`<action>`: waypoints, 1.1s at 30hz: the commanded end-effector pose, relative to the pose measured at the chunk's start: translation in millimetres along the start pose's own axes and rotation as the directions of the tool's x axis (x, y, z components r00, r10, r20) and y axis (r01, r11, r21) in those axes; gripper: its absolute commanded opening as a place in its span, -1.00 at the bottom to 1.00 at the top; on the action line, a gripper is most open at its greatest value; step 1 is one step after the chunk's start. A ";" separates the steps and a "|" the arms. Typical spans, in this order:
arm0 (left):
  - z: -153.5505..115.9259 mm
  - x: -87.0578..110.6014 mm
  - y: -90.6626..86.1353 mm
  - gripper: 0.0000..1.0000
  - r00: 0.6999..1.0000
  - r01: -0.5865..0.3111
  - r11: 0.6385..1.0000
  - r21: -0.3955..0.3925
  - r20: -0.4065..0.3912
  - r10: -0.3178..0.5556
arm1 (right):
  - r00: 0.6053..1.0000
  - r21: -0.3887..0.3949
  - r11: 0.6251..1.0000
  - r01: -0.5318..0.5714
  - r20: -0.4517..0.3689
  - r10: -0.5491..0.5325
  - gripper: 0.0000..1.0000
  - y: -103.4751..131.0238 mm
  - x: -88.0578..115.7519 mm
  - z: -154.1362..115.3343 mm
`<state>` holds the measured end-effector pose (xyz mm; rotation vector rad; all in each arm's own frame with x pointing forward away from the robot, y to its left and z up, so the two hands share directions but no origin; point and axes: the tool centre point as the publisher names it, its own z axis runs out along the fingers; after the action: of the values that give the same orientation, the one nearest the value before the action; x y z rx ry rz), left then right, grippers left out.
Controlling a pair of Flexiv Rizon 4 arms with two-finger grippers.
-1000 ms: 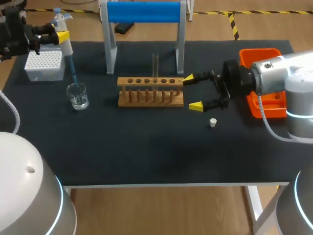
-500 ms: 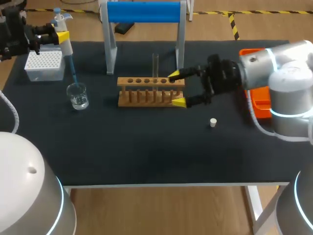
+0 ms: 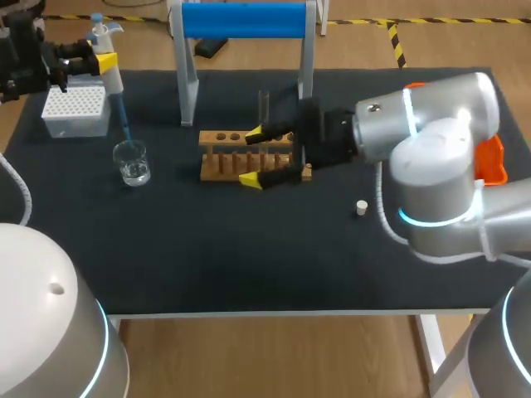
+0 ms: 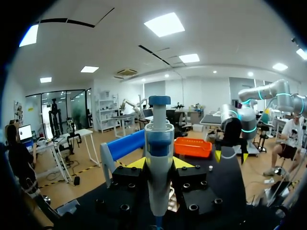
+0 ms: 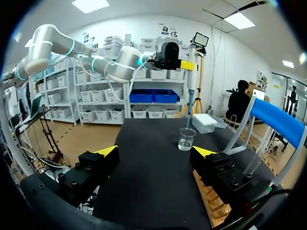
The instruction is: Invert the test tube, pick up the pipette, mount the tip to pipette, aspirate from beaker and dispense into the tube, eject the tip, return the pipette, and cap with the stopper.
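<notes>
Leftward along the wooden rack [image 3: 222,154] the right gripper [image 3: 251,156] has swept – a second ago it hung off the rack's right end, and it is now over the rack's middle, with the silver elbow of the right arm [image 3: 431,145] swung in behind it.

One test tube [image 3: 264,110] stands upright, mouth up, in a hole of the rack's back row, just beside the right gripper's far finger. That gripper's fingers are spread wide, one yellow tip at the rack's back edge and one at its front, holding nothing.

One pipette [image 3: 111,76] is clamped upright in the left gripper [image 3: 103,60], a finger on each side of its white barrel; its thin blue tip points down at the mouth of the single beaker [image 3: 132,162], which holds clear liquid. Whether the tip dips in I cannot tell. The left arm [image 3: 25,60] reaches in level from the table's far left corner, unchanged from the earlier frames.

One white tip box [image 3: 75,110] sits just behind the beaker. One small white stopper [image 3: 361,207] lies alone on the dark table [image 3: 249,257], right of the rack – well apart from it. One blue-barred stand [image 3: 245,21] rises behind the rack, and one orange tray [image 3: 489,163] shows past the right arm.
</notes>
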<state>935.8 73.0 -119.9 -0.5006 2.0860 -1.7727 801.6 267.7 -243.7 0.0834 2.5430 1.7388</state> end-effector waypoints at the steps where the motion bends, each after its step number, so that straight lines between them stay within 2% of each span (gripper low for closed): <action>1: 0.5 1.0 0.5 -1.00 1.000 -0.002 1.000 0.003 0.005 0.002 | 0.998 0.034 0.999 -0.005 0.056 0.003 1.00 -5.5 -2.3 44.4; 15: 0.5 1.0 0.5 -1.00 1.000 -0.002 1.000 0.003 0.005 0.002 | 0.992 0.068 0.996 -0.059 0.119 0.050 1.00 -28.7 -15.3 86.6; 16: 0.5 1.0 0.5 -1.00 1.000 -0.002 1.000 0.003 0.005 0.002 | 0.991 0.090 0.995 -0.047 0.131 0.035 1.00 -31.5 -16.0 89.6; 33: 0.5 1.0 0.5 -1.00 1.000 -0.002 1.000 0.003 0.005 0.002 | 0.987 0.102 0.992 -0.077 0.151 0.061 1.00 -46.0 -27.2 115.7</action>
<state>936.0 73.0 -120.0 -0.5009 2.0848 -1.7739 835.1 345.6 -320.1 0.2911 2.5632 1.5505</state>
